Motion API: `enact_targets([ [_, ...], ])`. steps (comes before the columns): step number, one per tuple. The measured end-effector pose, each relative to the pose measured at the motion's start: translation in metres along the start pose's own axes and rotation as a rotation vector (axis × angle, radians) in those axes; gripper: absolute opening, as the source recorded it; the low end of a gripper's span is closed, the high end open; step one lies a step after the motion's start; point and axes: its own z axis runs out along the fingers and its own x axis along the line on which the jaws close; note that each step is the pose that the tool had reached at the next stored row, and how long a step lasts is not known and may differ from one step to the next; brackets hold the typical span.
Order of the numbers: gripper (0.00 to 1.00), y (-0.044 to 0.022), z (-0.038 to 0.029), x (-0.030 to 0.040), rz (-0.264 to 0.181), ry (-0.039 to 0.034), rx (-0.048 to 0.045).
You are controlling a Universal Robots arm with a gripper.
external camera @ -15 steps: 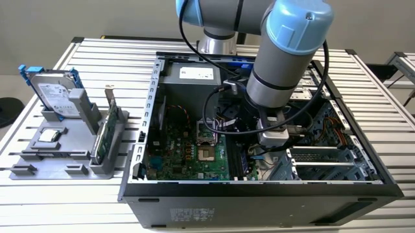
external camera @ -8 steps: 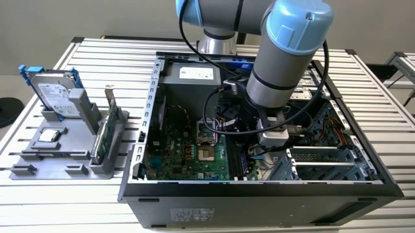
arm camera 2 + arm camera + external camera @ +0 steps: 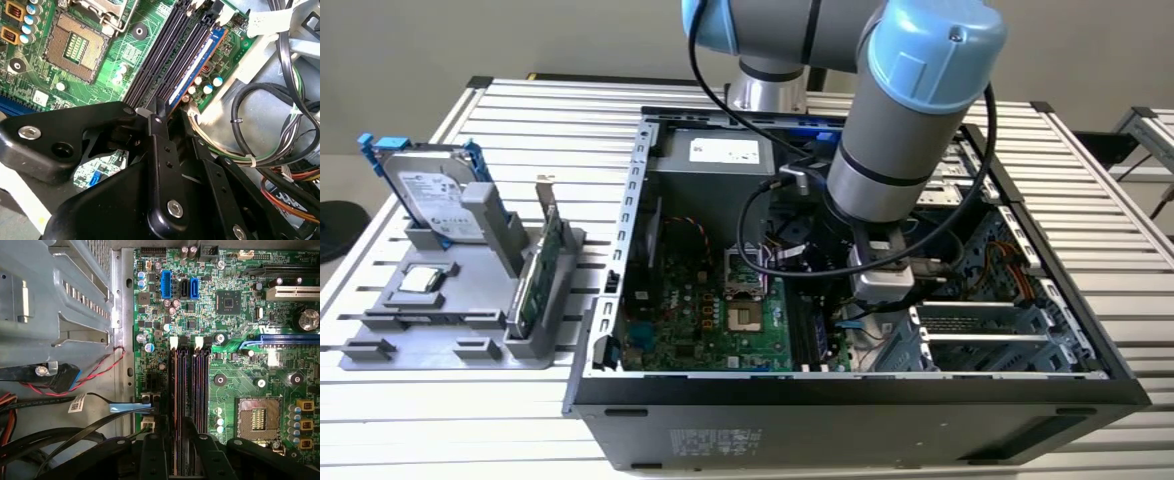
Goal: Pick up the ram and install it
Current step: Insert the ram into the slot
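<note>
Deep inside the open computer case (image 3: 627,250), my gripper (image 3: 878,300) hangs over the motherboard's black memory slots (image 3: 190,385). In the second wrist view the ram (image 3: 197,67), a long thin bluish stick, stands on edge in the outermost slot, the one farthest from the processor socket (image 3: 80,45). The gripper (image 3: 159,112) has its fingers drawn together on the ram's near end. The other slots (image 3: 165,55) beside it hold nothing. The first wrist view has the gripper (image 3: 186,440) directly above the slot rows.
Black, red and orange cable bundles (image 3: 270,125) lie close beside the slots. A metal drive cage (image 3: 987,330) stands on the exterior view's right of the arm. Outside the case, a grey holder (image 3: 454,340) carries a silver hard drive (image 3: 434,190) and a green card (image 3: 540,265).
</note>
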Motion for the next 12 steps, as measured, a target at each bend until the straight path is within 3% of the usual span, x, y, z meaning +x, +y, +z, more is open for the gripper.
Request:
enact_targets([
  [2, 1.0, 0.0001, -0.0015, -0.0001, 0.0, 0.0, 0.0002],
  [9, 1.0, 0.0004, -0.0297, -0.0011, 0.0, -0.0001, 0.0002],
  [11, 1.0, 0.0007, -0.0301, -0.0012, 0.0, -0.0001, 0.0003],
  [12, 0.0, 0.0008, -0.0302, -0.0012, 0.0, -0.0002, 0.0001],
])
